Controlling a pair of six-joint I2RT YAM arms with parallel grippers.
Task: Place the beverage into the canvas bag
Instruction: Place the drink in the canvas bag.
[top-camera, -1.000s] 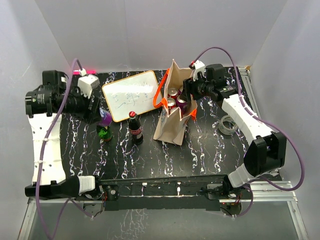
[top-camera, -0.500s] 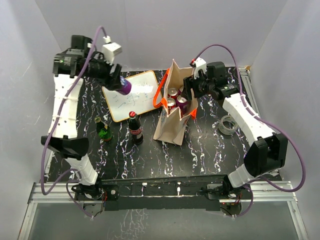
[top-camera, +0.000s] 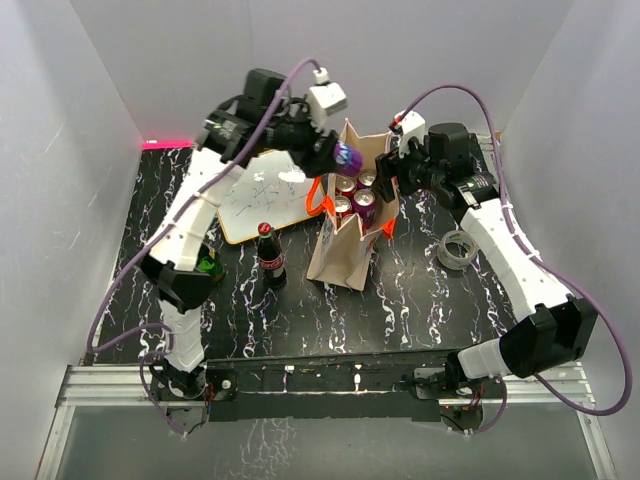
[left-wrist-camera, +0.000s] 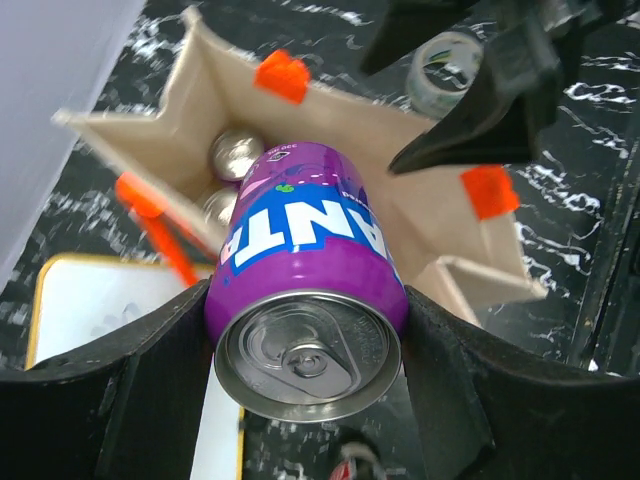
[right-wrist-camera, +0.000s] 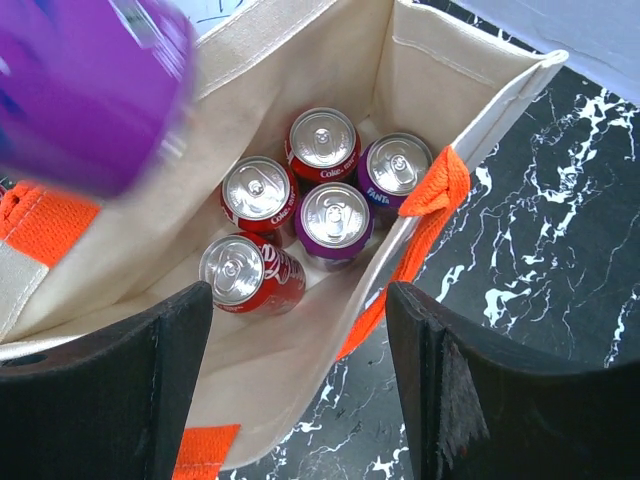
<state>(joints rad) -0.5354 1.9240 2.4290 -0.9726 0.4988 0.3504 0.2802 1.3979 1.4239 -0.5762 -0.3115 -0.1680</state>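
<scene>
The beverage is a purple Fanta can (left-wrist-camera: 305, 250). My left gripper (left-wrist-camera: 305, 352) is shut on it and holds it on its side in the air, over the open top of the canvas bag (left-wrist-camera: 445, 235). In the top view the can (top-camera: 346, 157) hangs at the bag's (top-camera: 338, 250) upper left rim, held by the left gripper (top-camera: 332, 152). My right gripper (right-wrist-camera: 300, 390) is open, with the bag's (right-wrist-camera: 290, 60) orange-trimmed right wall between its jaws. It also shows in the top view (top-camera: 388, 175). Several red and purple cans (right-wrist-camera: 335, 215) stand inside the bag.
A white board with an orange-brown frame (top-camera: 262, 195) lies left of the bag. A cola bottle (top-camera: 270, 256) and a green bottle (top-camera: 208, 265) stand in front of it. A tape roll (top-camera: 457, 249) lies right of the bag.
My left arm has lifted the purple can from the table's left side and swung it up and right to the bag's opening. The right gripper has shifted slightly at the bag's right wall.
</scene>
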